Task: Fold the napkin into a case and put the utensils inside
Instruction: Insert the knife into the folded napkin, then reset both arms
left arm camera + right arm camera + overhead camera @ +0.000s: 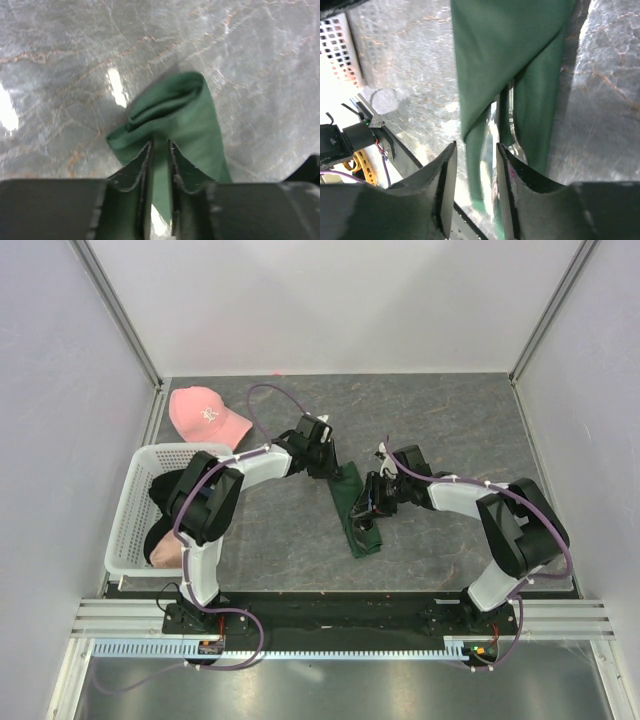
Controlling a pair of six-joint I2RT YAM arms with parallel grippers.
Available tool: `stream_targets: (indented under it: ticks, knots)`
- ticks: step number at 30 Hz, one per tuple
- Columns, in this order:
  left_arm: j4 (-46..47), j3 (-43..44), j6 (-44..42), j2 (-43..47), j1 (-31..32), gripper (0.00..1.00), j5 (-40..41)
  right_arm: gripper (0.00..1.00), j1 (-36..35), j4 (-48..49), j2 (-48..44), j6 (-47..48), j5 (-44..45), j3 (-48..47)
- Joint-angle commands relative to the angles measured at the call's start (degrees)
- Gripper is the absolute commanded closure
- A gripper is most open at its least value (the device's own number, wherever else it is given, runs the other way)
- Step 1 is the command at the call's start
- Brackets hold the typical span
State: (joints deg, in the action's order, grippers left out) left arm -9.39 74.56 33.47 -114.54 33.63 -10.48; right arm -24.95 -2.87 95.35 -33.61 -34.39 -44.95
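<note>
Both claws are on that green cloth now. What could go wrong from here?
1. The left gripper is at one end of the folded napkin. A pull there could undo the folds.
2. What looks like a shiny utensil shows at the napkin's open edge, beside the open right gripper. If that end gets lifted or tilted, it might slide out.

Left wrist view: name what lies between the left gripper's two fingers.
Nothing; the dark green napkin lies beneath the narrow gap between the fingertips of the left gripper, as the left wrist view shows.
</note>
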Motion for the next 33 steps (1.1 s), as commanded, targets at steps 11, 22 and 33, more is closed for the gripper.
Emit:
stream_targets:
  ticks: [11, 22, 33]
  knots:
    - [-5.38, -2.66, -3.68, 17.68, 0.56, 0.62, -0.50, 0.43, -0.01, -18.45, -15.45, 5.91, 11.68, -3.74]
    - [15.30, -34.28, 5.09, 47.98, 6.27, 0.51, -10.09, 0.13, -0.89, -21.04, -43.38, 6.37, 28.94, 6.00]
    - [28.72, -55.05, 11.17, 72.34, 10.41, 0.44, -7.81, 0.02, -0.89, -13.83, -57.47, 1.53, 27.64, 14.88]
